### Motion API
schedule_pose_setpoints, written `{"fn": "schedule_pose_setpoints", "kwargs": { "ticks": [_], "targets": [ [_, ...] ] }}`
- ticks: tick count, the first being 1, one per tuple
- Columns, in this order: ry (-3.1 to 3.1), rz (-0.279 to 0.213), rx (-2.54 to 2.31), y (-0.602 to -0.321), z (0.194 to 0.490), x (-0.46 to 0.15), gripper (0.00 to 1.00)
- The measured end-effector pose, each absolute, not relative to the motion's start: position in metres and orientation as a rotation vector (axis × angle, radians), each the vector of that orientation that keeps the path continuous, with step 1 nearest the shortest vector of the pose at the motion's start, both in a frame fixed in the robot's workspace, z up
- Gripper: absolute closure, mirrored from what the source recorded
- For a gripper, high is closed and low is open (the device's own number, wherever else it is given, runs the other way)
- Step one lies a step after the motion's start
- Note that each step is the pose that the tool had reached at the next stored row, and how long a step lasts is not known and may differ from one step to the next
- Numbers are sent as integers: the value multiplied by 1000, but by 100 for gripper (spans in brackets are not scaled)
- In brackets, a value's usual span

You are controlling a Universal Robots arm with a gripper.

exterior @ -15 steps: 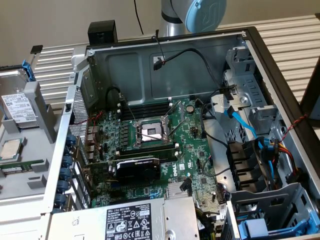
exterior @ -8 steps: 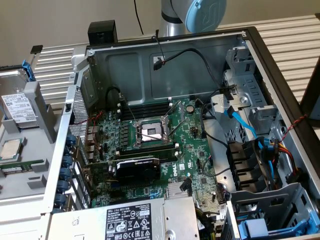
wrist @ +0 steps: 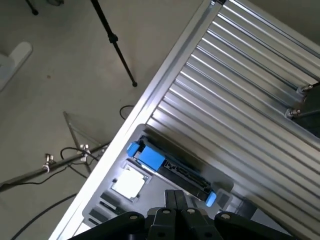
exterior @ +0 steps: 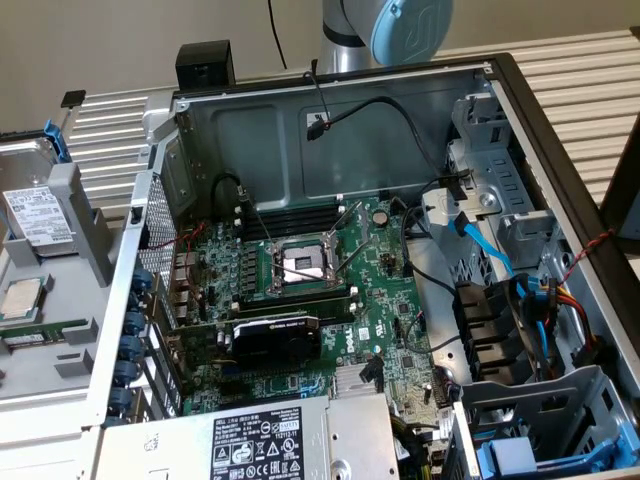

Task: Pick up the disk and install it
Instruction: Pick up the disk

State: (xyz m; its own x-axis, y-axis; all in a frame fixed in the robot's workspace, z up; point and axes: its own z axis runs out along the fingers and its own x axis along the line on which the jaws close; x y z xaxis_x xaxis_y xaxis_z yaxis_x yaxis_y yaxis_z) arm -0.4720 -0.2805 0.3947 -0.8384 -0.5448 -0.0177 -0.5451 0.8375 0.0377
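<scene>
A gripper is being seen from the wrist view, hanging above a grey tray near the edge of a ribbed metal table. Its jaws are being pressed fully together and nothing is being gripped.

The disk is being stored on edge in a tray slot, clipped in its blue frame. This is probably so that its upper edge can be reached from above. It is lying just ahead of the fingertips, apart from them. A square chip is being held flat in a recess beside it.

In the exterior view the tray is being shown at the left, outside an open case. The disk is turned with its white barcode label toward the camera, the print too small to be read. The chip and a green memory stick are lying below it.

The case is lying on its side with the panel off, likely so that the board can be worked on from above. A black power supply label carries white text and approval marks, none legible. Part of a white logo is showing on the arm's blue cap
</scene>
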Motion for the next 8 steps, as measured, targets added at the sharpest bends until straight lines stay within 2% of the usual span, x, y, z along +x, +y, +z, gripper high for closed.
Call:
{"fn": "schedule_pose_setpoints", "kwargs": {
  "ticks": [8],
  "targets": [
    [2936, 65, -1107, -281, 394, -472, 89]
  ]
}}
